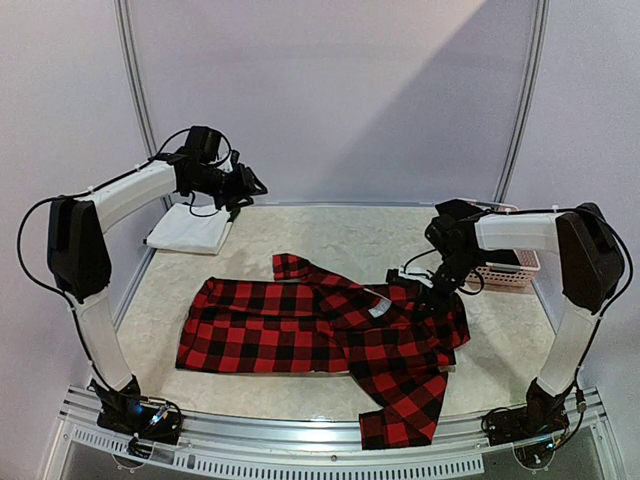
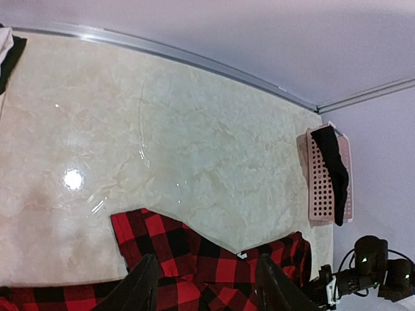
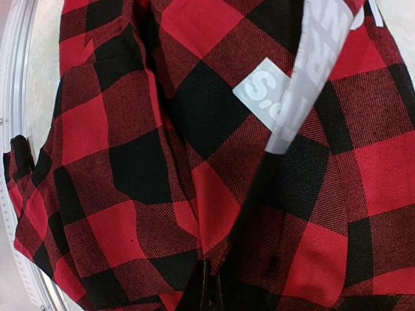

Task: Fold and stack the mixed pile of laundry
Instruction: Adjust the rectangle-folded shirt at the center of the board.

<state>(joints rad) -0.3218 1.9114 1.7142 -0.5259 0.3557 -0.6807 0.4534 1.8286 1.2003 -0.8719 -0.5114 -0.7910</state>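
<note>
**A:** Right claw [image 1: 436,292], how does it stand?

**B:** Its fingers are pressed together on a fold at the right end of the red-and-black flannel shirt [image 1: 300,330]. In its own wrist view the dark fingertips [image 3: 206,288] meet, and checked cloth rises in a ridge from them.

**A:** And around that pinch?

**B:** A white label [image 3: 262,91] sits on the shirt just beyond the fingertips. The shirt lies spread across the middle of the table [image 1: 350,235]. Its body reaches out to the left, one sleeve trails toward the near edge, and a short corner points away.

**A:** The left claw [image 1: 240,195]?

**B:** It is raised high, well beyond the shirt's far-left corner. Its fingers [image 2: 139,288] are apart and nothing is between them. Its camera looks down on the shirt's far edge.

**A:** What else lies near the shirt?

**B:** A folded white cloth [image 1: 190,230] lies flat beyond the shirt's left end, apart from it and below the left claw. A pink perforated basket [image 1: 505,270] stands just past the shirt's right end, with a dark garment [image 2: 334,172] draped in it.
</note>
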